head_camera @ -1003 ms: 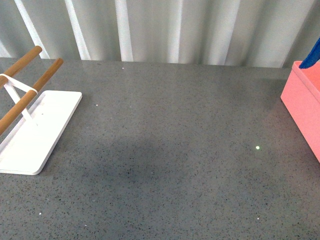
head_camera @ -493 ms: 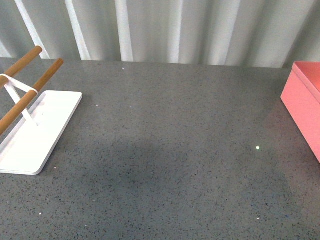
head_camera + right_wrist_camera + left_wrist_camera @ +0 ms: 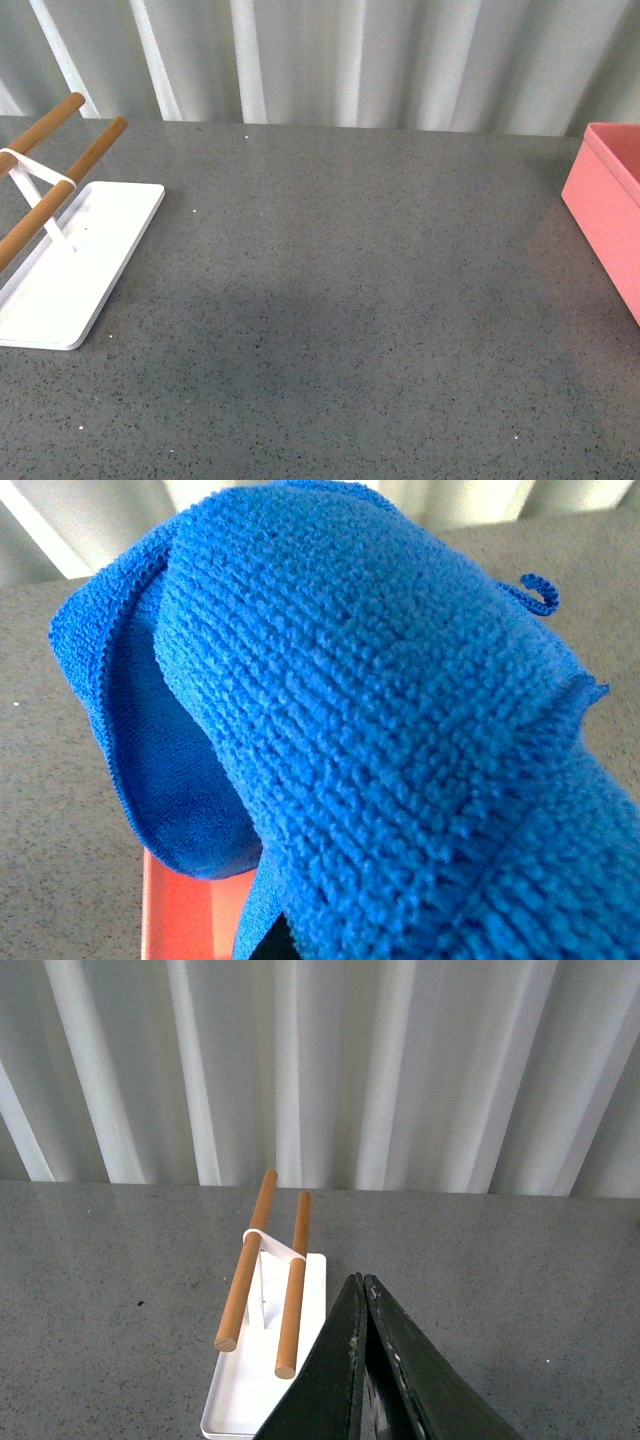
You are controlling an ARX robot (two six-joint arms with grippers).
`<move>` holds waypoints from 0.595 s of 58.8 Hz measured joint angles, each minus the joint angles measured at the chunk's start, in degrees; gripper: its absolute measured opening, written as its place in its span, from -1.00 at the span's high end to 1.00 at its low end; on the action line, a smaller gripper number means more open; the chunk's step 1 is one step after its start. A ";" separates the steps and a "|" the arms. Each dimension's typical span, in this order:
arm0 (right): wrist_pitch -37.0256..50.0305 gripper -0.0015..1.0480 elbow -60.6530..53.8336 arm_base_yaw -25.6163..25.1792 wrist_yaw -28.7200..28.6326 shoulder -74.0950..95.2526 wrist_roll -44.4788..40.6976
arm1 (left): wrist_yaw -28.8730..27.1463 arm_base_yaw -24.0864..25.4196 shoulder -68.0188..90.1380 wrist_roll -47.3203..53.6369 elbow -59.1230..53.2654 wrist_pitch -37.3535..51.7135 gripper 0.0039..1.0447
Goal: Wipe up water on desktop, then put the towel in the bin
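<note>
Dark grey speckled stone-like desktop shows no puddle or wet sheen in the front view, so the wipe step looks done and the drop-off looks like the step in hand. Salmon-pink rectangular plastic bin sits at the desktop's right edge, cut off by the frame, and its inside is only partly visible from the front. Flat white stand with 2 wooden bars sits at the left edge, well apart from the bin. Neither arm shows in the front view. Bright blue microfibre towel fills the right wrist view, bunched in a thick fold close to the lens. A strip of pink shows just beneath it, so the towel hangs above the bin or its rim, not on the desktop. Right claw is buried under the cloth; cannot tell if it is clenched or released, though cloth held aloft suggests a grip. Towel's long axis can't be read from this bunch. Left claw is clenched on nothing, fingers pressed together, aimed toward the stand at the far side from the bin. Right arm is clearly the nearer 1. Key relation: the bin lies straight below the towel, so the next move likely needs only a release. Risk: the fold snags on the rim.
</note>
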 joint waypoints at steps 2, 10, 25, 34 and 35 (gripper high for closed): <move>-0.02 0.93 0.20 -0.92 -0.07 1.14 0.02 | 0.00 0.00 -0.02 0.00 0.00 0.00 0.93; -1.20 0.93 1.22 -3.43 -1.68 5.29 0.20 | 0.00 0.00 -0.02 -0.02 0.00 0.00 0.65; -3.65 0.93 4.31 -4.52 -4.42 12.92 -2.21 | 0.00 0.00 -0.02 -0.02 0.00 0.00 -0.11; -5.29 0.93 6.71 -4.44 -5.31 16.48 -2.99 | 0.00 0.00 0.00 -0.02 0.00 0.00 -0.56; -5.51 0.93 7.17 -4.44 -5.22 17.07 -3.08 | 0.00 0.00 -0.02 -0.02 0.00 0.00 -0.59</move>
